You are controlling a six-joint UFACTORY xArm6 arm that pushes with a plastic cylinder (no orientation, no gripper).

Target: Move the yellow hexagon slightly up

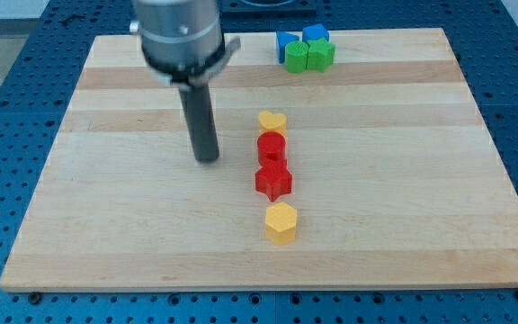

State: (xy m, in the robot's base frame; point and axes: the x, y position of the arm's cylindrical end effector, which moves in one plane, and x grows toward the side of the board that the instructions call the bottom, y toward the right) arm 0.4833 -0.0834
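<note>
Leftmost, my tip [207,159], the end of a straight dark matte rod with no pincer to release or clench, rests on the pale, striped wooden tabletop [106,207], well left of the central column. Next, that column runs from the view's top: yellow heart [272,121], red cylinder [271,146], red star [274,181], then, slightly apart, the yellow hexagon [281,222], smooth, six-sided and faceted, nearest the view's bottom. At top right cluster a blue triangle [284,44], blue block [315,34], and two green blocks [297,57] [321,55].
</note>
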